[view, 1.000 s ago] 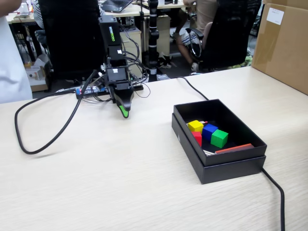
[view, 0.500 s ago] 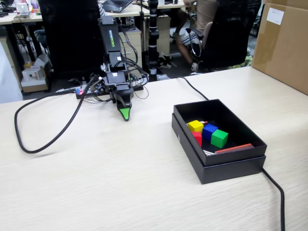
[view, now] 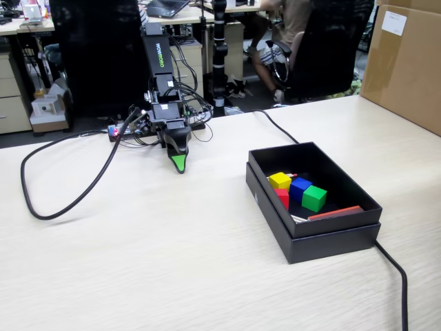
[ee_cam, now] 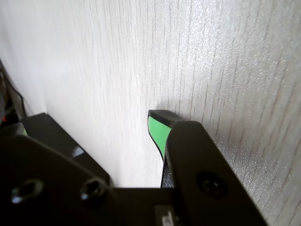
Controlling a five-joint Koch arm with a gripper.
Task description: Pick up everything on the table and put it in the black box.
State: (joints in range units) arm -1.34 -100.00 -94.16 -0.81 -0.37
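Fixed view is showing the table (view: 138, 262) filling most of the frame, pale and woody, and no cubes are sitting on its bare top. That looks like the job is finished, because nothing small and coloured is lying out in the open any more.

At the right of the middle, the black box (view: 272, 203) is sitting flat on the table with its open side up, so things can drop in from above. Inside it, four little cubes are huddling together toward its left part: the yellow cube (view: 280, 181) is at the back, the blue cube (view: 300, 187) is just beside it, the green cube (view: 314, 198) is nearest the lower right, and the red cube (view: 282, 197) is peeking out under the yellow one (only part of it is showing).

In the upper left of the middle, the gripper (view: 178, 163) is pointing down with its green tip at the table top, well apart from the box. It is carrying nothing, so it seems to be resting. In the wrist view the gripper (ee_cam: 157, 127) is showing two green tips, one near the middle and one at the left edge, so I can tell its jaws are apart.
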